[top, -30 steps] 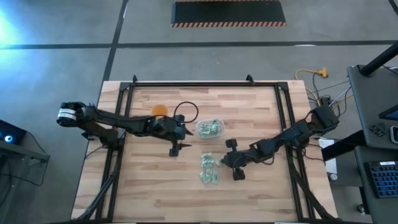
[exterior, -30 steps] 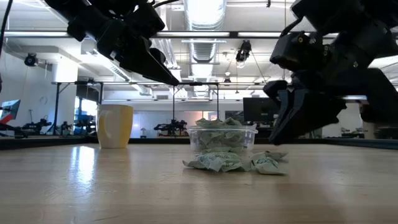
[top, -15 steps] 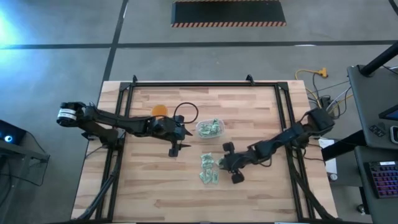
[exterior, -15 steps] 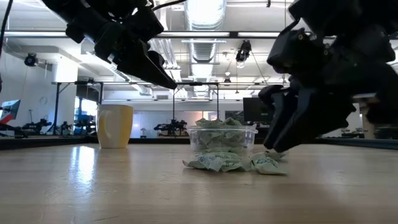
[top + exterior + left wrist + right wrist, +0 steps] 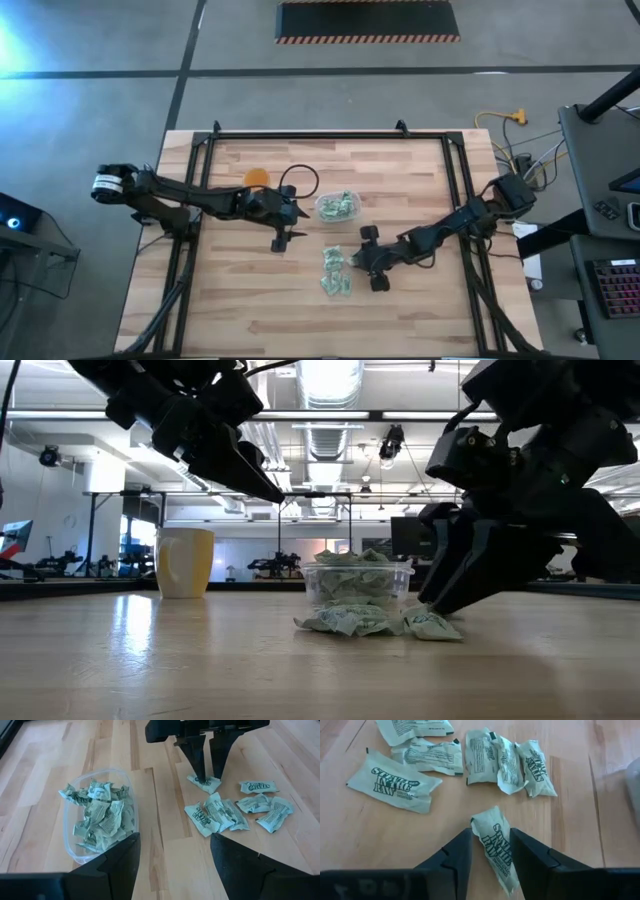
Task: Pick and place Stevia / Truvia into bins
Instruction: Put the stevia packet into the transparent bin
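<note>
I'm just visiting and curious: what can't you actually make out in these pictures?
- Whether the right pincer already touches the Stevia packet between its fingers: the right wrist view cuts off the packet's near end.
- The packet print, too small in the high view.
- The tub's lower contents in the low view, hidden by loose packets in front.
- The cup's inside, partly hidden under the left arm.

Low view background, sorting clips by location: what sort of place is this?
Probably a robotics lab or workshop: exposed ceiling ducts, more equipment on benches behind the wooden table, and hazard-striped floor matting.
</note>
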